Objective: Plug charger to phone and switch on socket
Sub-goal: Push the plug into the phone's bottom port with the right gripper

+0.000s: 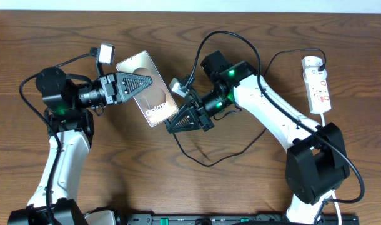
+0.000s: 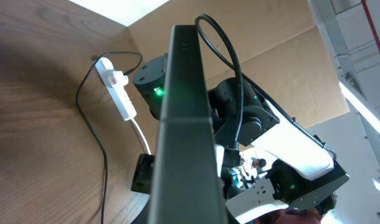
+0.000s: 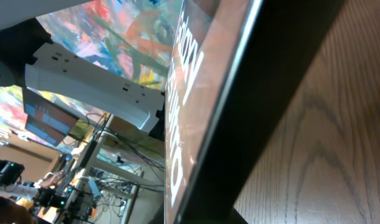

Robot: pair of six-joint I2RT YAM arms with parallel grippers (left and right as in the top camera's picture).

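Trailing nearest the arm bases, the charger (image 1: pixel 210 164) loops slackly across the table (image 1: pixel 53 31). Beyond it the right gripper (image 1: pixel 173 123), jaws closed, sits just beside the phone (image 1: pixel 154 103); whether it pinches the plug tip cannot be told. The left gripper (image 1: pixel 152 82) clamps the phone's left edge. Well apart, far right, lies the socket (image 1: pixel 318 87).

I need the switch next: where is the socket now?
In the overhead view the socket lies on the far right, beyond the right arm, well apart from the phone.
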